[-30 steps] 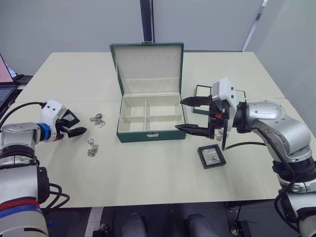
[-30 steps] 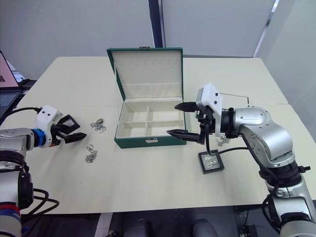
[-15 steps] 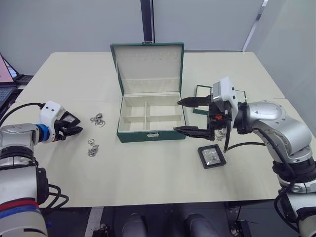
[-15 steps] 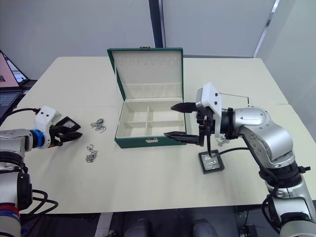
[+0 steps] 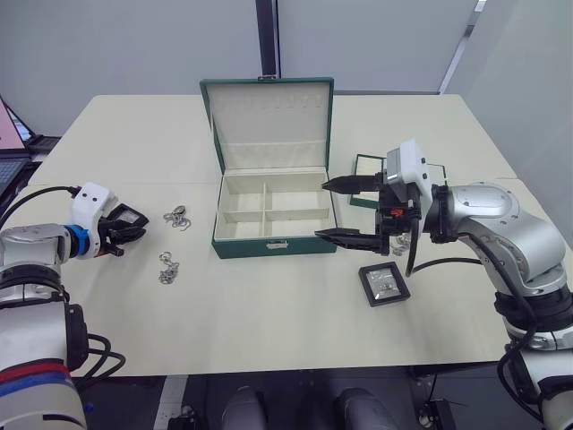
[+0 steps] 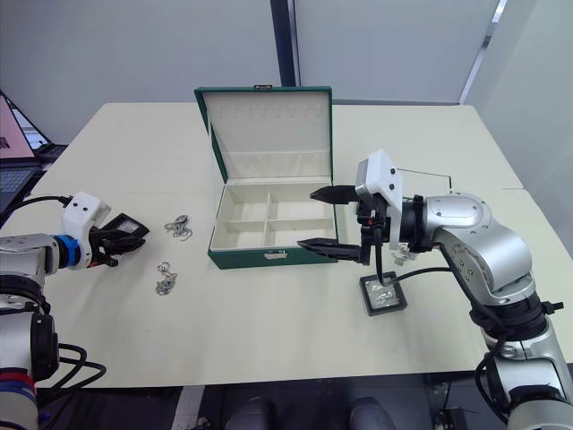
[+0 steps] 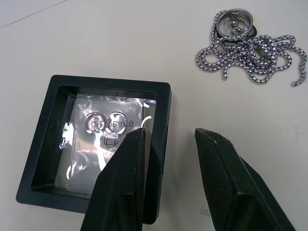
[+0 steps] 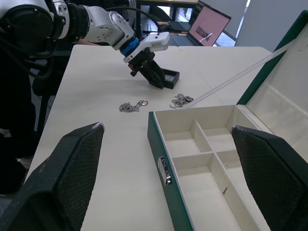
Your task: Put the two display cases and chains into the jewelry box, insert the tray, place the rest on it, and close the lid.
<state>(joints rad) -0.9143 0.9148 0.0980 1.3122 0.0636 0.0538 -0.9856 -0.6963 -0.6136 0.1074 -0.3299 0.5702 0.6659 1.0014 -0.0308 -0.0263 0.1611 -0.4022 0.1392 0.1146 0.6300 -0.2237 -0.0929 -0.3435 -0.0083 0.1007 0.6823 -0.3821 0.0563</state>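
Note:
One display case (image 7: 103, 83), black-framed with a clear window, lies flat at the table's left. My left gripper (image 7: 173, 134) straddles its side wall, one finger over the window and the other just outside the frame, with a gap showing. Two chains (image 5: 177, 216) (image 5: 167, 268) lie between that case and the open jewelry box (image 5: 269, 245), whose lid (image 5: 269, 116) stands upright. My right gripper (image 5: 324, 209) hovers wide open and empty at the box's right side. The second display case (image 5: 384, 284) lies below it. The tray (image 5: 363, 166) and the rest (image 6: 405, 255) sit partly hidden behind that gripper.
A laptop (image 5: 9, 134) sits off the table's left edge. Bare tabletop stretches in front of the box and between the chains and the near edge.
My left gripper's fingers have narrowed around the display case's wall. The right gripper rose slightly toward the box, then held still.

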